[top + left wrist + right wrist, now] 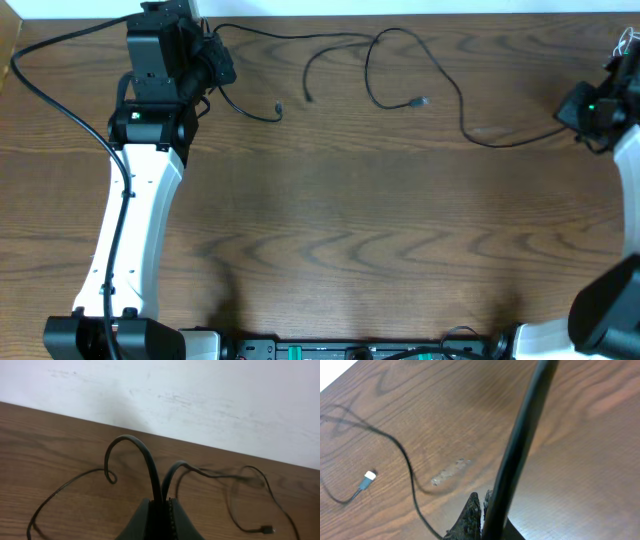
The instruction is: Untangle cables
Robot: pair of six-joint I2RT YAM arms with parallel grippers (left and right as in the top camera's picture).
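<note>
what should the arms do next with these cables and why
Probably draw the right end effector slowly rightward, away from the left end effector. Both are shut on cable, and a slack loop lies on the table between them; gentle tension might open it.

From overhead, the left gripper (215, 62) and right gripper (573, 108) are dark lumps, their jaws too small to tell. The right edge cuts off the right arm (630, 175). The plug (420, 101) is too small to tell its type. In the left wrist view the bottom edge cuts the fingers (139, 524), which hide the pinched part of the left cable (152, 472). The right cable (520, 445) blurs near its lens and leaves the top edge.
</note>
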